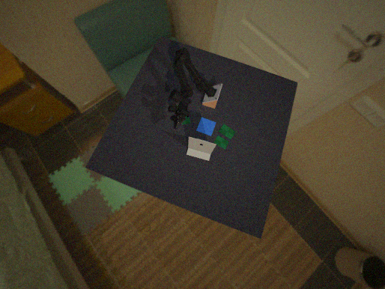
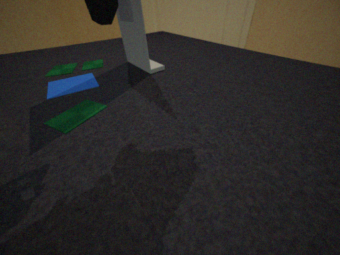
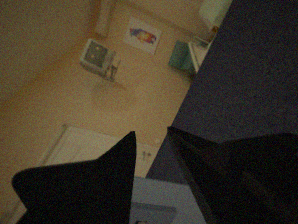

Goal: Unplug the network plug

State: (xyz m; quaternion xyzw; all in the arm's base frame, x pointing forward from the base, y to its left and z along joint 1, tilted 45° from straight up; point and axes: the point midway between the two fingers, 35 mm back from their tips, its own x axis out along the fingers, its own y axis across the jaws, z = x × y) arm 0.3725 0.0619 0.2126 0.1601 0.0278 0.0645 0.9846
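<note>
The upright panel (image 1: 194,142) (image 2: 136,39) (image 3: 172,187) is pale grey on a low foot. A darker socket housing (image 2: 126,11) (image 3: 167,209) is on its face. A small pinkish-dark detail shows in it at the wrist view's bottom edge; the plug and its tab cannot be made out. The blue square (image 1: 206,126) (image 2: 71,86) lies flat on the table in front of the panel. My gripper (image 3: 151,133) is part open with nothing between its fingertips. It is above the table, to the panel's upper left in the top view; one dark part shows at the top of the exterior view.
Two green patches (image 1: 227,131) (image 1: 222,142) lie beside the blue square, and a third green patch (image 2: 76,116) lies on its other side. A white and orange piece (image 1: 210,103) lies under or beside the arm's bent part. The table (image 1: 240,195) is dark.
</note>
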